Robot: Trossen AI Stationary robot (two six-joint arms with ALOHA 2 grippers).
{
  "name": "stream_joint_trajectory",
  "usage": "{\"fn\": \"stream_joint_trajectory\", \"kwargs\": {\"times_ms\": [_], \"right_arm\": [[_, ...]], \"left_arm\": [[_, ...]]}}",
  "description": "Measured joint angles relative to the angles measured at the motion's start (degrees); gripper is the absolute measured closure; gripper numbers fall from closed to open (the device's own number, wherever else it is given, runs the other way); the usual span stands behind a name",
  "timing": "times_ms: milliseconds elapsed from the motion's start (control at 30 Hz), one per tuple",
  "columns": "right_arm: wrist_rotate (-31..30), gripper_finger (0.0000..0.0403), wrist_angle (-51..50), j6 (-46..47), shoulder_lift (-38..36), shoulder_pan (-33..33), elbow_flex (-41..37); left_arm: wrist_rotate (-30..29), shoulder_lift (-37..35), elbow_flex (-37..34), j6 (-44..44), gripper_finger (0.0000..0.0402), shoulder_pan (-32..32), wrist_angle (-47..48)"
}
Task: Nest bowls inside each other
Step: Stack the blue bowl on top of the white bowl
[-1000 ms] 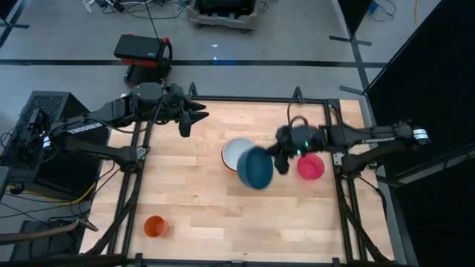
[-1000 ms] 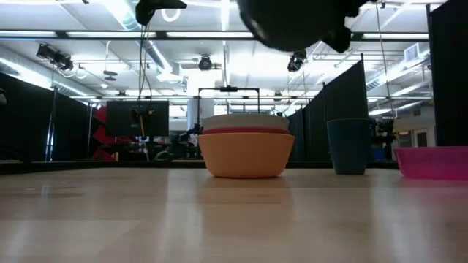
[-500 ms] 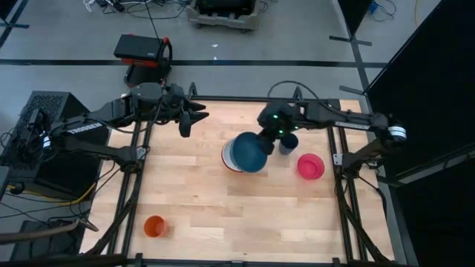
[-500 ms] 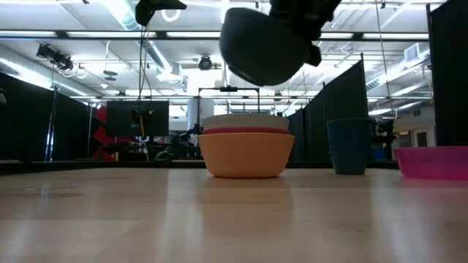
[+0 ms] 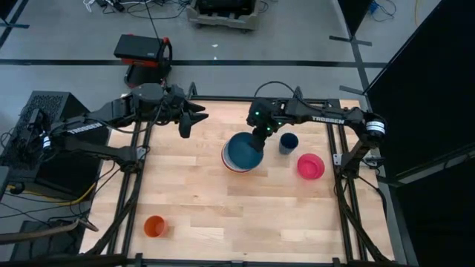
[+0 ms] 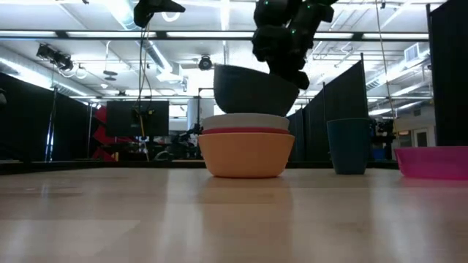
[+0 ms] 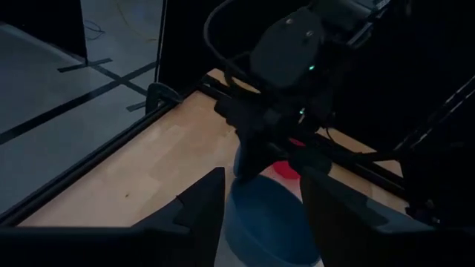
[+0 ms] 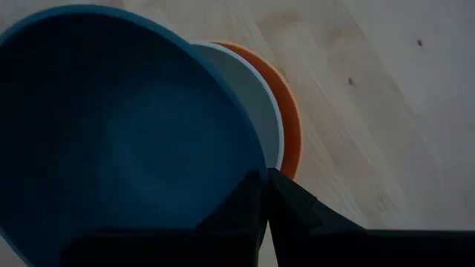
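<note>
**Low view: teal bowl held just above the stack**

From here I see my right gripper (image 6: 281, 62) pinched tight on the rim of the teal bowl (image 6: 252, 91), which hangs upright and slightly tilted just over the stack (image 6: 246, 150), apparently not seated. In the right wrist view the fingers (image 8: 252, 204) are closed on the bowl's edge, with the white bowl (image 8: 256, 111) and an orange rim (image 8: 291, 130) peeking out below.

The stack looks like three bowls nested: yellow-orange outermost, red-orange, then white. I judge that part done.

Left to do: the pink bowl (image 5: 310, 166) sits alone, well apart to the right, with the blue cup (image 5: 288, 142) between it and the stack. The teal bowl looks no wider than the stack, so I expect it will drop inside.

My left gripper (image 5: 185, 119) waits partly open and empty over the table's far left.
</note>
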State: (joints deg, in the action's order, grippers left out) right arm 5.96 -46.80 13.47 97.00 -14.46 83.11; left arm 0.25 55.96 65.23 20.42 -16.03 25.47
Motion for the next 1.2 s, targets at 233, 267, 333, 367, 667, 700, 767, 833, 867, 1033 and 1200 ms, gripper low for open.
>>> {"fn": "stream_joint_trajectory", "kwargs": {"times_ms": [233,267,333,367,667,700,767,833,867,1033,1200], "right_arm": [[0.21,0.0403,0.62,-1.3,2.87,-0.67,0.21],[0.24,0.0403,0.71,-1.49,3.28,-0.77,0.24],[0.28,0.0403,0.94,-1.79,4.16,-0.91,0.28],[0.28,0.0403,1.14,-1.79,4.72,-0.91,0.3],[-0.78,0.0403,0.71,-1.97,7.27,-0.89,0.3],[-1.22,0.0403,0.68,-1.95,7.27,-0.89,0.3],[-1.13,0.0403,-0.24,-1.95,7.26,-0.94,1.01],[-0.96,0.0403,-1.54,-1.95,7.25,-1.02,2.17],[-0.88,0.0403,-2.19,-1.96,7.24,-1.06,2.75],[-0.47,0.0403,-5.44,-1.97,7.21,-1.27,5.64],[-0.05,0.0403,-8.69,-1.98,7.18,-1.47,8.53]], "left_arm": [[0.0,0.0,0.0,0.02,0.024,0.0,0.15],[0.0,0.0,0.0,0.02,0.024,0.0,0.17],[0.0,0.02,0.0,0.02,0.0239,0.01,0.2],[0.0,0.09,0.0,0.02,0.0238,0.01,0.2],[0.0,0.72,0.0,0.74,0.0241,0.02,0.2],[0.0,0.72,0.0,0.74,0.024,0.02,0.2],[0.0,0.74,0.0,0.75,0.0239,0.0,0.2],[0.0,0.78,0.0,0.76,0.0239,0.0,0.2],[0.0,0.8,0.0,0.76,0.0239,0.0,0.2],[0.0,0.9,0.0,0.78,0.0239,0.0,0.2],[0.0,1.0,0.0,0.8,0.0238,0.0,0.2]]}}
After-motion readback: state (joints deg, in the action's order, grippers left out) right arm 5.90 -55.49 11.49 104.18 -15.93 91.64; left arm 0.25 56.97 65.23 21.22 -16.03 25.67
